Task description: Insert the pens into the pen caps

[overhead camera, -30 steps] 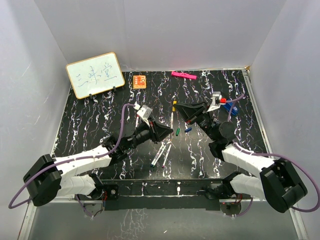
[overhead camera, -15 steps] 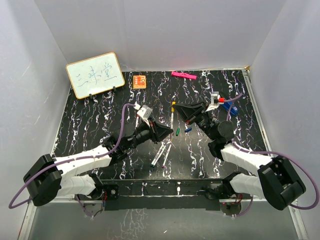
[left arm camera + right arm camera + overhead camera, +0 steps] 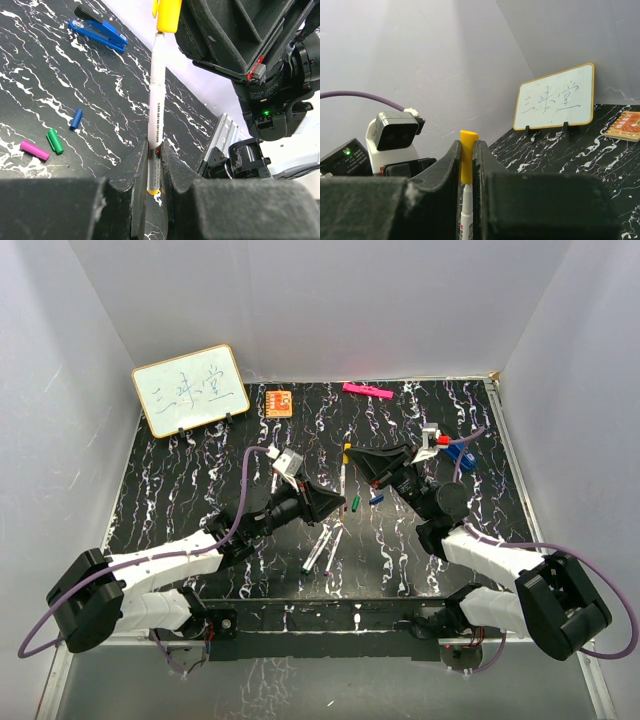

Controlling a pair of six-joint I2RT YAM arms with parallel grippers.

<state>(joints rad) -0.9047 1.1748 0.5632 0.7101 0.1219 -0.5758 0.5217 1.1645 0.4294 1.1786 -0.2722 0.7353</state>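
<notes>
A white-barrelled pen (image 3: 156,100) stands between my two grippers. My left gripper (image 3: 155,167) is shut on its rear, yellow-ended part. My right gripper (image 3: 468,162) is shut on the yellow pen cap (image 3: 468,157), which sits over the pen's tip; the narrow neck (image 3: 466,192) shows just below it. From above, the pen (image 3: 344,475) runs from the left gripper (image 3: 340,502) up to the right gripper (image 3: 352,453). Loose caps lie on the mat: blue (image 3: 76,119), green (image 3: 55,141) and pink (image 3: 35,150). More pens (image 3: 325,545) lie near the front.
A black marbled mat (image 3: 200,490) covers the table inside white walls. A whiteboard (image 3: 190,389) stands back left, next to an orange card (image 3: 279,401). A pink bar (image 3: 367,391) lies at the back. Blue clip-like pieces (image 3: 460,452) sit at the right.
The right gripper has edged slightly left and the left wrist has shifted a little. Both grips on the pen and the yellow cap are unchanged.
</notes>
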